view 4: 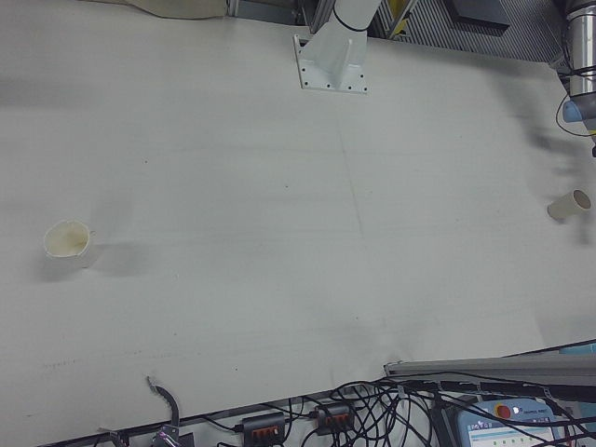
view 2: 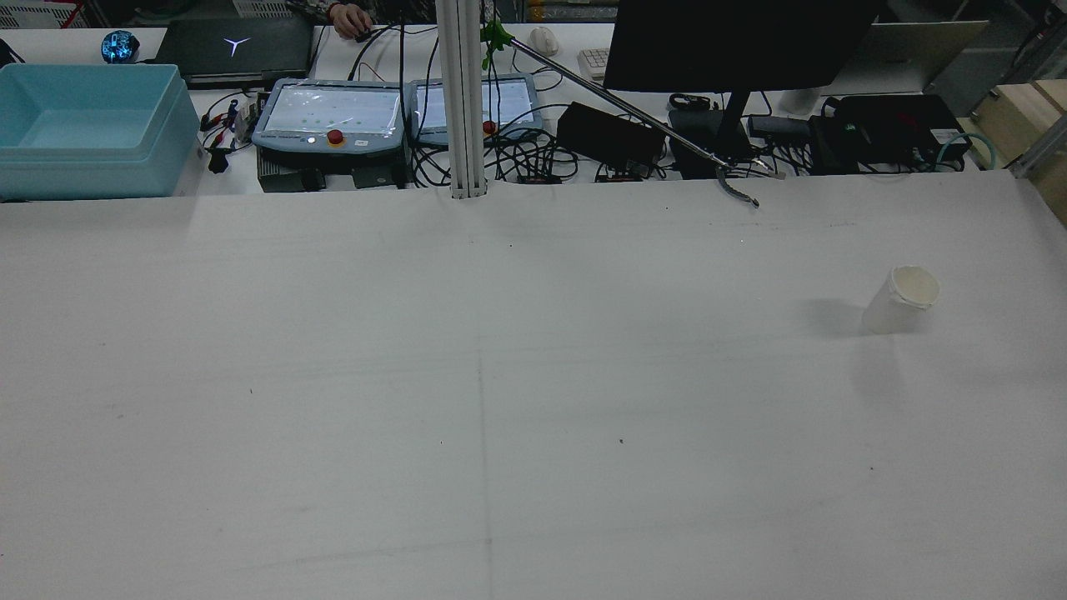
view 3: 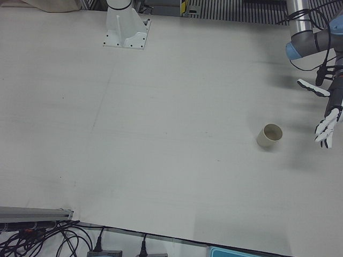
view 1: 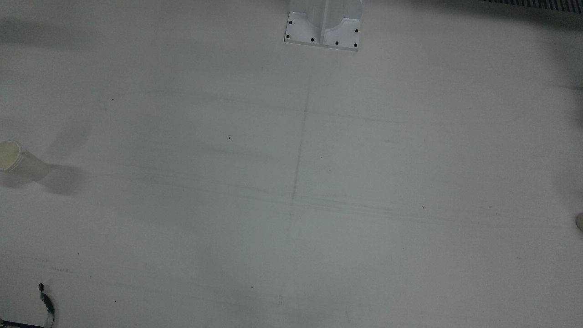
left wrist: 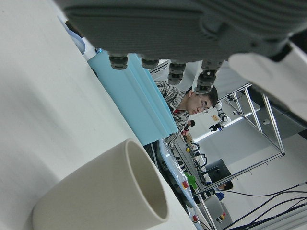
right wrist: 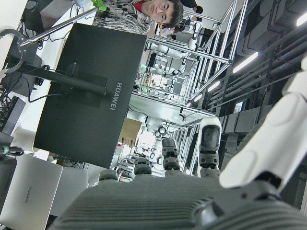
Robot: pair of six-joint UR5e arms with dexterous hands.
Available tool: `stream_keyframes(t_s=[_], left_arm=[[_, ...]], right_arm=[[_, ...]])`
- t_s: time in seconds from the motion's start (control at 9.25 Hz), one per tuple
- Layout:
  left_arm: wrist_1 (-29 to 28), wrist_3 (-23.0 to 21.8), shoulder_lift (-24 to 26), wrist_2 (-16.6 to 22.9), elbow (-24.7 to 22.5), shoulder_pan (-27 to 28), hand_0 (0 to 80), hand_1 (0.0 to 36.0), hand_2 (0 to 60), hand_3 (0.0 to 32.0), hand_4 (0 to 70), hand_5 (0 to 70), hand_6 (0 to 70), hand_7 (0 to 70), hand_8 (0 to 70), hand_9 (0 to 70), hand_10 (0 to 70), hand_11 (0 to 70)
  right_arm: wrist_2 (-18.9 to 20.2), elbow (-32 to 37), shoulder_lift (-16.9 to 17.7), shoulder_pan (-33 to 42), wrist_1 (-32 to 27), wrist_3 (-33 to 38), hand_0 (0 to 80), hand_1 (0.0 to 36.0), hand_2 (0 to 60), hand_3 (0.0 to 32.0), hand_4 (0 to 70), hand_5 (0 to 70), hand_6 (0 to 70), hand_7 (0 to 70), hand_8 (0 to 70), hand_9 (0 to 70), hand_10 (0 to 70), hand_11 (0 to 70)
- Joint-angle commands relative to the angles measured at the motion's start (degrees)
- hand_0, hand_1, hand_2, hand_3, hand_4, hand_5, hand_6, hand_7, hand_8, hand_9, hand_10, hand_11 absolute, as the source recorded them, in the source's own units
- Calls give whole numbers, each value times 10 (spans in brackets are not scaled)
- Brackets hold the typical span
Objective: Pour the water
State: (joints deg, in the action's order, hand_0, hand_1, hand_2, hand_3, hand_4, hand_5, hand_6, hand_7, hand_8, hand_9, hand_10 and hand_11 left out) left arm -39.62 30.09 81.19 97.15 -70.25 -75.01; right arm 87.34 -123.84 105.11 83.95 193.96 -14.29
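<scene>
A cream cup (view 3: 270, 136) stands upright on the white table on my left side; it also shows at the right-front view's right edge as a small cup (view 4: 570, 205). My left hand (view 3: 327, 115) hovers just right of it in the left-front view, open, fingers spread, holding nothing. In the left hand view that cup (left wrist: 105, 191) fills the lower part, below the palm (left wrist: 192, 28). A second white cup (view 2: 904, 298) stands on my right side, also seen in the front view (view 1: 16, 159) and the right-front view (view 4: 67, 240). My right hand (right wrist: 192, 201) shows only in its own view, open, away from the table.
An arm pedestal (view 1: 323, 27) is bolted at the table's robot side. Past the far edge stand a teal bin (view 2: 83, 125), two teach pendants (view 2: 333, 112), a black monitor (view 2: 733, 42) and cables. A grabber tool's tip (view 2: 738, 187) reaches over that edge.
</scene>
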Motion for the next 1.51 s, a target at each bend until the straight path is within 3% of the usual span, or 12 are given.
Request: stream_keyframes(t_s=[0.0, 0.11, 0.32, 0.54, 0.76, 0.97, 1.19, 1.41], left_arm=[[-2, 15, 34, -64, 44, 68, 297, 0, 0, 70, 185, 0, 23, 118, 0, 9, 21, 34], [-20, 15, 41, -66, 75, 68, 315, 0, 2, 48, 196, 0, 28, 121, 0, 10, 22, 35], [-34, 17, 54, -83, 104, 69, 384, 8, 14, 66, 163, 0, 14, 106, 0, 7, 17, 32], [-54, 20, 55, -83, 127, 69, 498, 136, 79, 74, 110, 0, 0, 96, 0, 5, 23, 53], [-60, 30, 52, -83, 132, 68, 531, 178, 91, 74, 84, 0, 0, 89, 0, 3, 22, 56], [-62, 37, 51, -82, 132, 69, 494, 141, 92, 76, 79, 0, 0, 83, 0, 2, 18, 47], [-63, 37, 53, -82, 130, 69, 487, 118, 74, 44, 138, 0, 0, 83, 0, 2, 19, 44], [-62, 44, 54, -82, 129, 71, 482, 112, 77, 38, 152, 0, 5, 97, 0, 5, 19, 43]], right_arm=[[0, -1, 0, -3, 1, -1, 386, 50, 70, 0, 46, 674, 83, 173, 38, 60, 4, 9], [0, 0, 0, -3, 1, -1, 386, 51, 72, 0, 45, 680, 84, 174, 38, 60, 2, 7], [0, -2, 0, -4, 2, 0, 387, 51, 71, 0, 49, 700, 86, 180, 39, 61, 3, 9], [0, -3, 0, -5, 2, 0, 391, 53, 73, 0, 52, 700, 88, 183, 39, 62, 0, 4], [0, -11, 0, -6, 14, -1, 391, 53, 78, 0, 55, 700, 92, 191, 39, 63, 0, 2], [0, -13, 0, -5, 15, -1, 387, 50, 74, 0, 53, 700, 90, 186, 40, 62, 2, 7], [0, -15, 0, -6, 18, -1, 388, 51, 73, 0, 50, 700, 87, 184, 38, 62, 1, 4], [0, -15, 0, -7, 18, -2, 384, 49, 71, 0, 46, 700, 80, 174, 36, 57, 0, 3]])
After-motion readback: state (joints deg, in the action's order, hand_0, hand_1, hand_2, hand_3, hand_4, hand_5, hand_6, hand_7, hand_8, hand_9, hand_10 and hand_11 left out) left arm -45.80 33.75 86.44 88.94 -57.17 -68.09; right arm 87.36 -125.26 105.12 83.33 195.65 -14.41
